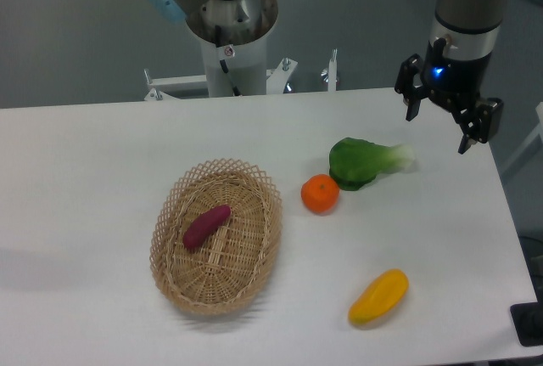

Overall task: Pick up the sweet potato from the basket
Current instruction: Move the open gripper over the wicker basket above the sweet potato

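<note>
White table point(102, 171) surface carried one basket point(170, 222), used as the landmark. No legible writing or labels appeared on any item. One sweet potato point(207, 227) lay inside the basket, left of its centre line. One orange point(321, 194) sat just right of the basket; one green vegetable point(361, 162) lay beyond the orange; one yellow fruit point(378, 297) lay right of and below the basket, near the table's front edge. Gripper point(441, 126) hung far right of the basket, above the table's right edge, fingers spread and holding nothing.

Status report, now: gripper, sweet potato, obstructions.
Black two-finger gripper open, empty, far right. Reddish-purple sweet potato lying in tan wicker basket. Nothing covering it.
</note>
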